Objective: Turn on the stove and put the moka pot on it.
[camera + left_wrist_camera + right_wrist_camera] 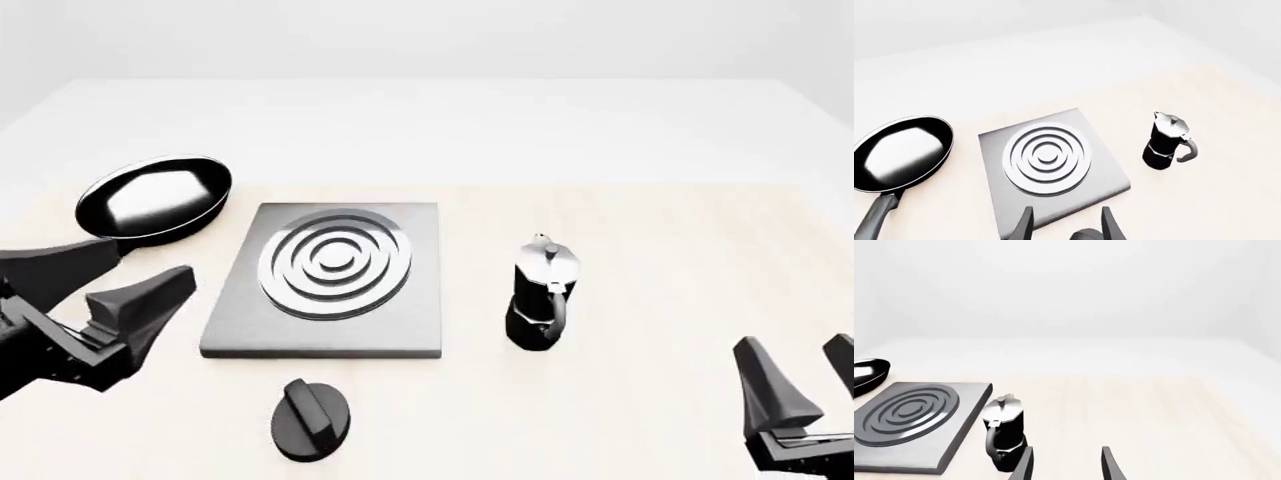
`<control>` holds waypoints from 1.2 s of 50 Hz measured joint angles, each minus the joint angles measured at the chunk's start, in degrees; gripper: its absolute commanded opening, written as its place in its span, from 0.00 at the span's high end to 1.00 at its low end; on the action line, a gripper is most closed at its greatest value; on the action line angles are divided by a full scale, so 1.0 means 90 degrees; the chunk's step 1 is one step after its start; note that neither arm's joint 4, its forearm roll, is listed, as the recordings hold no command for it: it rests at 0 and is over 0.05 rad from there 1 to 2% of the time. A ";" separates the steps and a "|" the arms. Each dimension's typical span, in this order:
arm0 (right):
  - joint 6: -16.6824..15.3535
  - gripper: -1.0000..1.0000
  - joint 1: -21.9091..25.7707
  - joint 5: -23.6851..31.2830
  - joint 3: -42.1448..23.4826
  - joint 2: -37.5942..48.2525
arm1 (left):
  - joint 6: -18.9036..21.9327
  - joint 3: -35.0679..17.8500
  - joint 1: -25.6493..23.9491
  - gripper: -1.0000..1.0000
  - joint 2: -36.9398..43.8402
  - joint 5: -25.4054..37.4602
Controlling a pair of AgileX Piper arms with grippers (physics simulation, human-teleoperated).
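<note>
Both claws wide, empty | moka pot upright, handle toward camera, right of stove

**Three cameras, one shared patch of desk**

The front view looks forward and down from above the near edge of the desk, taking in the whole layout. The left wrist view looks steeply down from close above the stove, which fills its lower centre. The right wrist view looks down at a slant from above the desktop, facing the far wall. All three share the stove, the moka pot and the frying pan.
</note>
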 measured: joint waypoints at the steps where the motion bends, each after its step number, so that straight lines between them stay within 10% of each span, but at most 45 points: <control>1: -0.0008 0.00 -0.0009 -0.0008 -0.0033 0.0083 | -0.0043 -0.0005 0.0026 0.00 -0.0039 0.0005; 31: -0.0212 0.00 0.0720 0.0716 -0.2206 0.3083 | -0.1304 0.0808 0.0422 0.00 -0.1258 -0.0328; 60: 0.0365 0.00 0.1965 0.0188 -0.3720 0.6398 | -0.1981 0.1868 0.0603 0.00 -0.2646 -0.0152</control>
